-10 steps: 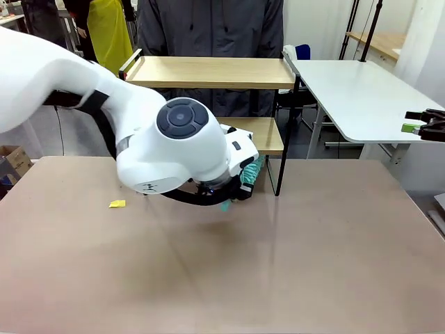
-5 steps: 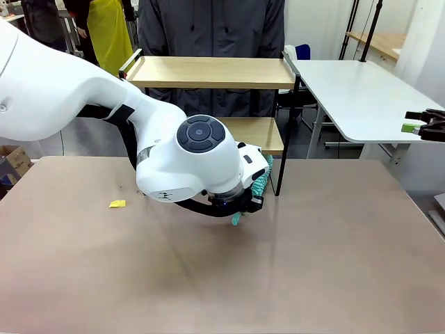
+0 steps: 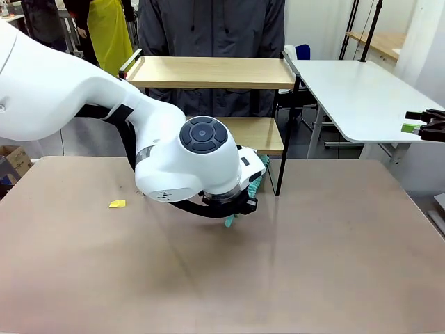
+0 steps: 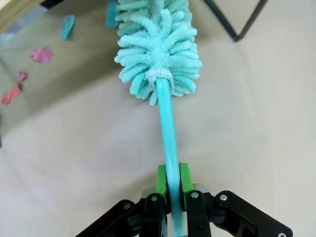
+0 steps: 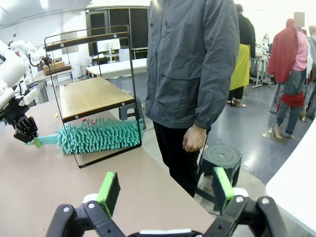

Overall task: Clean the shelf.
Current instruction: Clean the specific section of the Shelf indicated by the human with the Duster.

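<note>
Left jaws clamped on the duster (image 4: 159,47), the left arm (image 3: 174,156) has lowered it slightly beneath the shelf (image 3: 208,72), likely mid-sweep; right jaws stand apart.

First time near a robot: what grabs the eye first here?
A fluffy turquoise long-handled duster, clamped in the left end effector, reaches under the lower board of the small two-tier wooden shelf with a black frame. A person in a grey jacket stands just behind it.

Near and right, the surface (image 3: 334,264) lies open; far middle, the shelf (image 3: 208,72) blocks passage, a duster (image 5: 96,136) filling the gap beneath.
</note>
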`<state>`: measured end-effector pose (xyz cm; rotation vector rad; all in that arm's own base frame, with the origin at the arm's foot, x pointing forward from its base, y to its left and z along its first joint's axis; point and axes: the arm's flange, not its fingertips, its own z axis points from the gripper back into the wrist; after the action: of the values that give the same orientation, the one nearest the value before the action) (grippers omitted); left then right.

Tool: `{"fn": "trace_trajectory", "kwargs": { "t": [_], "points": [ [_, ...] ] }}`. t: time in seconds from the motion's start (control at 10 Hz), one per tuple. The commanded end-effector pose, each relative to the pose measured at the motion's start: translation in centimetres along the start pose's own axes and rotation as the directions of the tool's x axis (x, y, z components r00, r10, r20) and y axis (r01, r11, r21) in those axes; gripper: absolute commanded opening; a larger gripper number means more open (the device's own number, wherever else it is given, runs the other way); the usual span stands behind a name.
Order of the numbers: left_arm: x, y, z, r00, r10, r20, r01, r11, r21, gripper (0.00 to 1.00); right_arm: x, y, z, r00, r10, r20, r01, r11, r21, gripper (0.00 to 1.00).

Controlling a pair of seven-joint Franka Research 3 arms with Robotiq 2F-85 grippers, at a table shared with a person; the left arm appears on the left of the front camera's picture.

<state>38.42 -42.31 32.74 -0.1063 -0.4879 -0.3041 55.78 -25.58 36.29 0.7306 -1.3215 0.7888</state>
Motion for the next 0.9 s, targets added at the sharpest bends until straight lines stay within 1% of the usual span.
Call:
{"fn": "trace_trajectory", "kwargs": {
  "t": [0.0, 0.1, 0.2, 0.4, 0.7, 0.8],
  "points": [
    [-0.9, 1.9, 1.4, 0.998, 0.063, -0.016, -0.063, 0.997, 0.05, 0.13, 0.5, 0.1, -0.1, 1.0, -0.015, -0.005, 0.015, 1.0, -0.005, 1.0],
    [-1.5, 3.8, 1.9, 0.995, 0.095, -0.032, -0.092, 0.992, 0.087, 0.13, 0.5, 0.1, -0.1, 1.0, -0.015, -0.005, 0.015, 1.0, -0.005, 1.0],
    [-1.8, 4.9, 2.3, 0.992, 0.12, -0.038, -0.115, 0.986, 0.117, 0.13, 0.5, 0.1, -0.1, 1.0, -0.015, -0.005, 0.015, 1.0, -0.005, 1.0],
    [-3.2, 8.3, 4.4, 0.983, 0.179, -0.04, -0.168, 0.967, 0.193, 0.13, 0.5, 0.1, -0.1, 1.0, -0.015, -0.005, 0.015, 1.0, -0.005, 1.0],
    [-4.4, 13.2, 7.5, 0.975, 0.222, -0.029, -0.2, 0.922, 0.333, 0.13, 0.5, 0.1, -0.1, 1.0, -0.015, -0.005, 0.015, 1.0, -0.005, 1.0],
    [-4.8, 13.9, 8.1, 0.976, 0.216, -0.021, -0.195, 0.913, 0.359, 0.13, 0.5, 0.1, -0.1, 1.0, -0.015, -0.005, 0.015, 1.0, -0.005, 1.0]
  ]
}}
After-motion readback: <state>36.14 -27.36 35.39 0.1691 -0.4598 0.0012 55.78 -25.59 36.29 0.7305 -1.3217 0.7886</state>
